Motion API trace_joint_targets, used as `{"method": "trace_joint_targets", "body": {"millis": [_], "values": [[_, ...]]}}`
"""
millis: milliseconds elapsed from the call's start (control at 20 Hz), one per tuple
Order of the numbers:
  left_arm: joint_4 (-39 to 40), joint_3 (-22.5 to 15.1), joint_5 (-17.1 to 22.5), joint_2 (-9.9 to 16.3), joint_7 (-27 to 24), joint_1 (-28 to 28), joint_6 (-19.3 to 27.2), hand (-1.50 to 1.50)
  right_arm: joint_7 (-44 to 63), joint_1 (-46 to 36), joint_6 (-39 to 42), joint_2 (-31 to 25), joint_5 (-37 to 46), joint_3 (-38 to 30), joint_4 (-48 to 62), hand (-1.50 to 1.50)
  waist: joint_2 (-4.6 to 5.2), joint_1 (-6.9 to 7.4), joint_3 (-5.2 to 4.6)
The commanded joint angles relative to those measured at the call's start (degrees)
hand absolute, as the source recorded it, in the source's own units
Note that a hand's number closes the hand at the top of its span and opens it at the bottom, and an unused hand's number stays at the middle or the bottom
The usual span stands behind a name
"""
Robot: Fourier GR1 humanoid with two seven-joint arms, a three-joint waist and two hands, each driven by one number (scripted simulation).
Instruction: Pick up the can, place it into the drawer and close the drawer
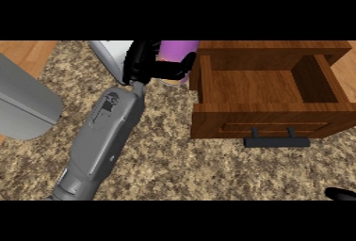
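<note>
A: Since the can (178, 52) is gripped just beside the drawer's left wall, what risk is seen?

B: A knock against that wall. The left hand (154, 66) is curled round the purple can, thumb hooked across its front, and the can sits outside the drawer (208, 120), near the back-left corner. If it's carried across too low, the wall would be struck and the can could be tipped or twisted in the hold.

A: And the drawer itself?

B: It's pulled open, nothing seen inside (the interior looks roomy vs. the can). The cavity lies to the right of the can, so a lift and then a sideways move are judged necessary before lowering.

A: Anything re closing?

B: The dark handle (277, 140) sticks out at the front. If the can is left standing tall, it might be caught under the cabinet top when the drawer is pushed shut.

A: Right hand?

B: Only a bit of the right hand (341, 193) shows at the lower-right edge; its fingers' state can't be told.
</note>
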Motion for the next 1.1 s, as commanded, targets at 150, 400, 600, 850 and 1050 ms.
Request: {"method": "trace_joint_targets", "body": {"millis": [150,400,600,850,1050], "values": [[1.1,-0.9,-1.4,-0.2,10.7,-13.1,4.7,1.5,-1.6,1.2,0.6,1.3,1.4,1.8,-0.8,-1.5,0.26,-0.58,0.01],[4.8,-2.7,0.6,-0.2,13.4,-20.1,8.1,1.5,3.4,-1.4,-1.1,0.2,1.4,2.1,-2.3,-1.5,0.29,-0.81,-0.01],[15.5,-2.1,2.4,-0.2,10.0,-27.5,9.3,1.5,-1.4,-1.8,1.3,-1.8,-2.7,-2.3,2.4,-1.5,0.65,-1.88,0.05],[20.2,-6.4,5.6,-0.2,11.7,-32.7,11.6,1.5,1.4,-5.4,-0.5,-2.5,-1.2,-1.4,3.1,-1.5,0.65,-1.97,0.05],[25.2,-8.7,8.7,-0.2,10.1,-36.1,12.4,1.5,1.6,-4.2,-0.1,-2.3,-2.1,-1.6,1.7,-1.5,0.75,-2.75,0.07]]}}
